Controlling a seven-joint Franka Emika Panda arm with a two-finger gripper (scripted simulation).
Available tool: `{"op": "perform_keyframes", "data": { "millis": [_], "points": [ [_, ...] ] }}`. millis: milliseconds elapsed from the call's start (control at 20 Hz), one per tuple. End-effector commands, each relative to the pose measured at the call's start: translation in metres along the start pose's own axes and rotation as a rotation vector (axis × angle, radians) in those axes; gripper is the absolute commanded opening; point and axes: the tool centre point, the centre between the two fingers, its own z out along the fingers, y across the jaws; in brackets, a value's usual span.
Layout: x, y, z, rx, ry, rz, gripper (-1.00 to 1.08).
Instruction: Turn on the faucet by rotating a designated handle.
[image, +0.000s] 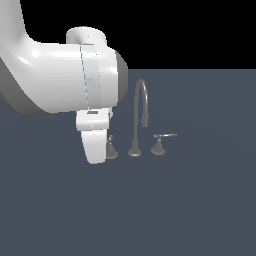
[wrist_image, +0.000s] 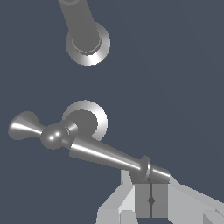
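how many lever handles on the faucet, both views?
2. One handle sits on the exterior view's left of the gooseneck spout, partly hidden behind the arm; the pincer is at its lever tip. The twin lever stands on the spout's right, untouched.

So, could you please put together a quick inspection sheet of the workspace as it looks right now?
Surface: flat dark blue-grey floor, plain and unmarked.
Job's things: faucet stands upright, its gooseneck spout between two lever handles. The handle nearest the arm lies roughly level, its tip at the end effector; the twin lever on the exterior view's right is untouched.
Clutter: nothing seen.
Grippers: end effector has its grey pads together at the handle's tip; the wrist view does not show whether they pinch it or merely touch it. In the exterior view a white finger shows below the arm, seen from the side.
Cables: nothing seen.
Surroundings: black background above the floor, nothing else.
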Motion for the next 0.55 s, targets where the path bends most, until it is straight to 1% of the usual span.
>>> {"op": "perform_keyframes", "data": {
  "millis": [0,450,500],
  "points": [
    [0.008,-0.002,-0.001,0.003,0.002,0.007,-1.0],
    [0.067,-0.008,0.002,-0.007,0.008,0.045,-1.0],
    [0.067,-0.008,0.002,-0.007,0.008,0.045,-1.0]
  ]
}}
